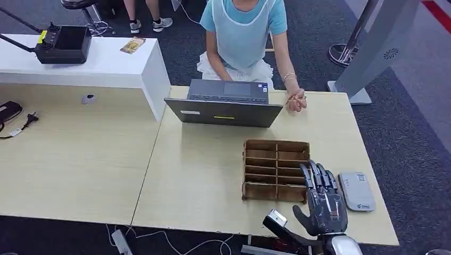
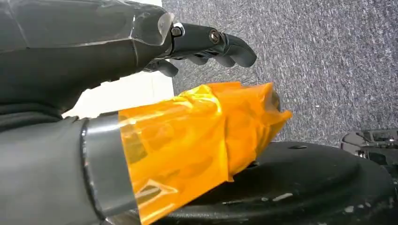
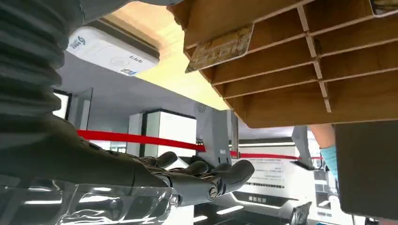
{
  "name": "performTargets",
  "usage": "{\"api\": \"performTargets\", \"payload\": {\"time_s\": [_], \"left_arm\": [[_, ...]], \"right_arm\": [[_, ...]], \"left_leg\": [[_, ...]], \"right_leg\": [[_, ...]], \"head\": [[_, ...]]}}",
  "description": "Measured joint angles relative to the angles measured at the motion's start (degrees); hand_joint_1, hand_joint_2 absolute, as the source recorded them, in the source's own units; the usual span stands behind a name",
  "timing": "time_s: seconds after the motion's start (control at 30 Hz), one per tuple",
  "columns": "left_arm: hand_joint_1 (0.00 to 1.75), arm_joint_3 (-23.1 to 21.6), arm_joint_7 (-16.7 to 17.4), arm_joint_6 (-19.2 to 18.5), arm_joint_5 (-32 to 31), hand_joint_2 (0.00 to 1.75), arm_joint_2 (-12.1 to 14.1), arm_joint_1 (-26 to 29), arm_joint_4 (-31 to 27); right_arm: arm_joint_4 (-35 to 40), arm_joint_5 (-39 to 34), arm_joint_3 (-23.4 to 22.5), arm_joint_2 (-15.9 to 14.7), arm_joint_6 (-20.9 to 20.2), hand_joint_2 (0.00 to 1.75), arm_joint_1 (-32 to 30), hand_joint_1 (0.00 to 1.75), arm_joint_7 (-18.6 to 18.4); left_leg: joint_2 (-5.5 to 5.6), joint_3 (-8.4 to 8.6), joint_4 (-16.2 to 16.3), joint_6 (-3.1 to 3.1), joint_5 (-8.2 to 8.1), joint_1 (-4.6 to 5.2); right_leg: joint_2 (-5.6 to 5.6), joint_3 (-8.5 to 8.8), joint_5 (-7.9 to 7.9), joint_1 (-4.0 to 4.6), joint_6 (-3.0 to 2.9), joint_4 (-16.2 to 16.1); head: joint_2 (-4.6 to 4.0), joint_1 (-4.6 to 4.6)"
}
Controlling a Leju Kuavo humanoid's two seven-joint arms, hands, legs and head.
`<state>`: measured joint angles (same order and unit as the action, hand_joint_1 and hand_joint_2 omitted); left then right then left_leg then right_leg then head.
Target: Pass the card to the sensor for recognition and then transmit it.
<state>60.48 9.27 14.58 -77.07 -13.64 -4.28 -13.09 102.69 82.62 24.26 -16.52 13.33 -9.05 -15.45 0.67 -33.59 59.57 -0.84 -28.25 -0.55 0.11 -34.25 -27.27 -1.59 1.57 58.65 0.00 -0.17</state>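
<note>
Right hand (image 1: 323, 199) empty, fingers spread, hovering over near right corner of brown slotted wooden card rack (image 1: 276, 170) on pale wooden table (image 1: 202, 175). Patterned card (image 3: 220, 47) in rack slot, ungrasped; left hand (image 2: 206, 44) empty, fingers loosely curled. Pickup, presentation to white flat sensor (image 1: 357, 190) right of rack, and handover all pending.

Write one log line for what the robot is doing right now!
right hand: open, over card rack's right edge | card: in rack slot | sensor: right of rack | left hand: holds nothing
</note>
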Motion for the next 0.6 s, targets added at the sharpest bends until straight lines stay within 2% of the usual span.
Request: {"api": "performTargets", "payload": {"time_s": [0.6], "left_arm": [[0.0,0.0,0.0,-0.26,-0.46,0.0,0.04,0.0,0.0]], "right_arm": [[-3.59,0.17,0.0,1.66,-0.09,1.75,1.49,0.0,-0.11]], "left_leg": [[0.0,0.0,0.0,0.0,0.0,0.0]], "right_leg": [[0.0,0.0,0.0,0.0,0.0,0.0]], "head": [[0.0,0.02]]}}
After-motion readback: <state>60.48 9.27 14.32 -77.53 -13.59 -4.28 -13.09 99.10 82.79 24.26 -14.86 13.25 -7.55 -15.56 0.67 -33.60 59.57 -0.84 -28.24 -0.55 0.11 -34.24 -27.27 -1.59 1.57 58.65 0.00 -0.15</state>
